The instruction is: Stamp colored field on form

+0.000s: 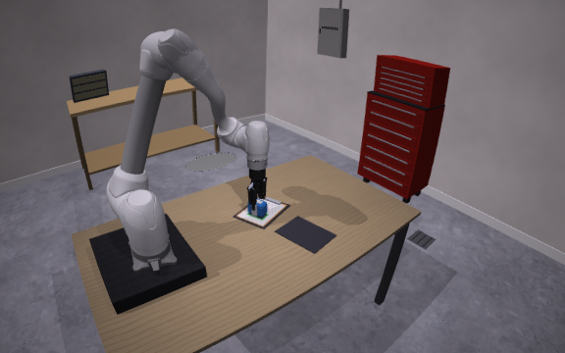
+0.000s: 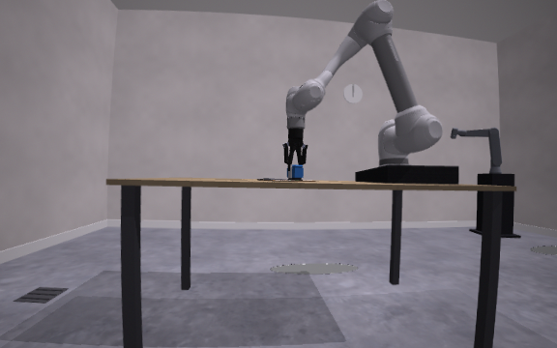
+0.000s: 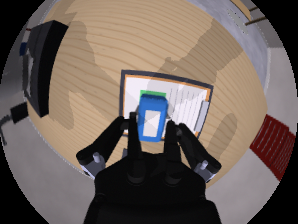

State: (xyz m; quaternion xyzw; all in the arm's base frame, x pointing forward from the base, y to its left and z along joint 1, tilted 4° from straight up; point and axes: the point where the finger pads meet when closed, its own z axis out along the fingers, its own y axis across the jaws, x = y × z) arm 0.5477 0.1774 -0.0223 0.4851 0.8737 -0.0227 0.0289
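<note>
A blue stamp (image 1: 261,209) (image 2: 297,171) (image 3: 152,117) stands on the white form (image 1: 274,208) (image 3: 192,106) in the middle of the table. Its base rests on the form, over the green field (image 3: 154,92), of which only a thin edge shows. My gripper (image 1: 256,198) (image 2: 295,161) (image 3: 151,111) points straight down and is shut on the stamp. The dark mat (image 1: 305,233) lies on the table to the right of the form, with nothing on it.
The wooden table (image 1: 243,289) (image 2: 201,182) carries the arm's black base (image 1: 116,275) (image 2: 406,174) at one end. A red tool chest (image 1: 402,125) stands by the right wall. A wooden shelf bench (image 1: 116,98) stands at the back wall.
</note>
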